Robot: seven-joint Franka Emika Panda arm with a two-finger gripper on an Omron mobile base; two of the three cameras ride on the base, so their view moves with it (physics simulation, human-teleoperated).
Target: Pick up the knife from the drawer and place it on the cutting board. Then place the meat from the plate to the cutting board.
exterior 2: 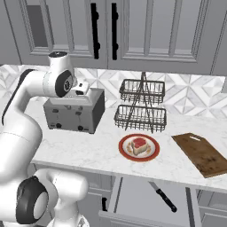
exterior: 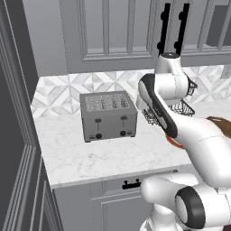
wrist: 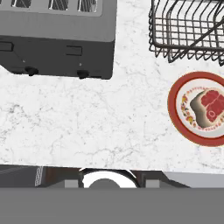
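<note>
1. On the marble table (exterior 2: 88, 153), you see the plate (exterior 2: 138, 147) standing in front of the two-tier wire basket rack (exterior 2: 142, 106), with the meat (exterior 2: 139, 144) lying on its cream centre.
2. To the right of the plate, well apart from it, you find the cutting board (exterior 2: 201, 153) lying flat on the table with nothing on it.
3. Below the table edge, the drawer (exterior 2: 133, 195) stands pulled open, and you see the knife (exterior 2: 162, 196) lying inside on its grey floor, dark handle towards the front and blade pointing back towards the table.
4. Left of the rack, the grey toaster (exterior 2: 75, 113) sits against the tiled backsplash; the left base view shows it near the table's left end.
5. You have the arm raised high above the table, its wrist over the table's front edge, well out from the upper cabinets (exterior 2: 133, 31).
6. From the hand view, which looks straight down, you see the toaster at upper left, the rack at upper right, and the plate with the meat at right.
7. You cannot tell how far the claw stands open; its fingertips are not clearly visible, and nothing is seen in its hold.
</note>
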